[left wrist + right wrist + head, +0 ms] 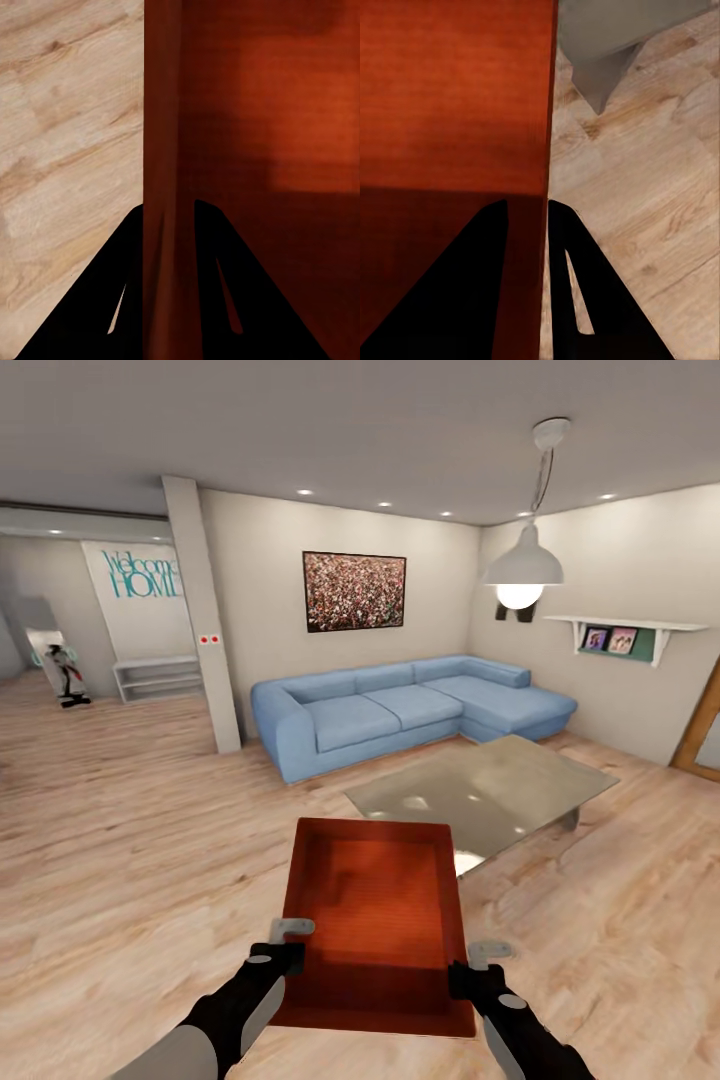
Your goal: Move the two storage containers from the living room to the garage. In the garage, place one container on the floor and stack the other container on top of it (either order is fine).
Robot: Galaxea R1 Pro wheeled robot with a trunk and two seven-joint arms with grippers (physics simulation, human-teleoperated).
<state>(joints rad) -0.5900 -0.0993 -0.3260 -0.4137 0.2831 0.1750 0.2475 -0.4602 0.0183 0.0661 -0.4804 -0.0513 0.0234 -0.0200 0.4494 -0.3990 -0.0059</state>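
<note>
Left end effector (276,952): clamped on the near left wall of the storage container (378,920); the left wrist view has one dark finger (105,300) on the outer side of the wall and the other on the inner side, pinching it.
Right end effector (470,970): closed on the near right wall of the same container; in the right wrist view a finger (585,292) lies outside the wall and its partner inside.
Arms: both reach forward and slightly inward from the bottom of the head view, forearms cut off by the frame edge, wrists level with each other.
Storage container: orange-red, open-topped, held between the two end effectors and stretching away ahead of them; its underside is hidden, so whether it rests on the floor or hangs clear cannot be told.
Wood-plank floor (130,840): light, glossy, below and on both outer sides of the end effectors.
Sofa (400,705): blue, L-shaped, well ahead of the end effectors, beyond the table.
Table (490,785): grey, low, reflective top, just past the container's far right corner; its near edge is partly hidden behind that corner.
Second container: cannot be made out.
</note>
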